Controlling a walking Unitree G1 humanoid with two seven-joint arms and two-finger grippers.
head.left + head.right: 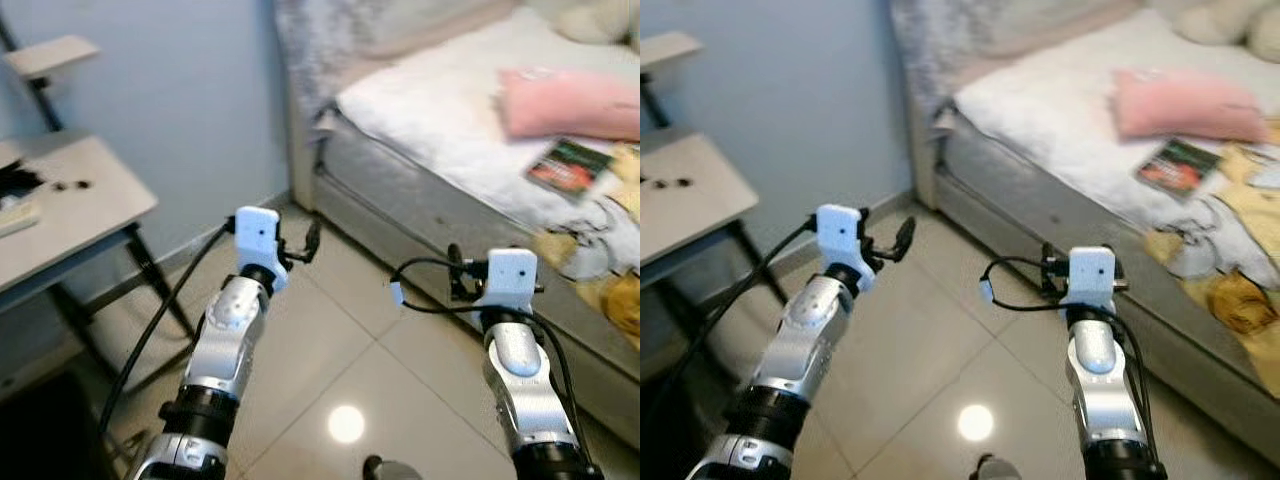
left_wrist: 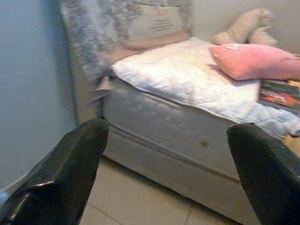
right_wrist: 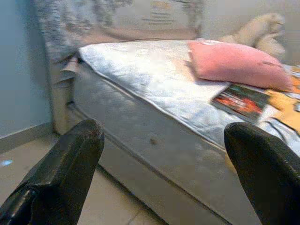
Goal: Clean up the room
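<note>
1. Both arms are held forward over the pale tiled floor (image 1: 330, 350), short of the grey upholstered bed (image 1: 440, 215). The left gripper (image 2: 168, 154) is seen in its wrist view with its two black fingers wide apart and nothing between them; the right gripper (image 3: 164, 154) is likewise spread and empty.

2. The things to be tidied lie on the bed's white quilted cover: a soft pink pillow (image 1: 570, 100), a thin glossy magazine with a dark red-and-green cover (image 1: 568, 165) just beside it, and a crumpled heap of yellow and white cloth (image 1: 600, 260) nearer the foot. A cream plush toy (image 3: 260, 33) rests behind the pillow.

3. The magazine is judged light, floppy and slippery; it lies flat, so an exposed edge or corner would best be pinched, perhaps after being slid toward the mattress side.

4. The pillow and cloth are judged light and yielding; a raised fold or corner can be gripped, and sagging should be expected when lifted.
</note>
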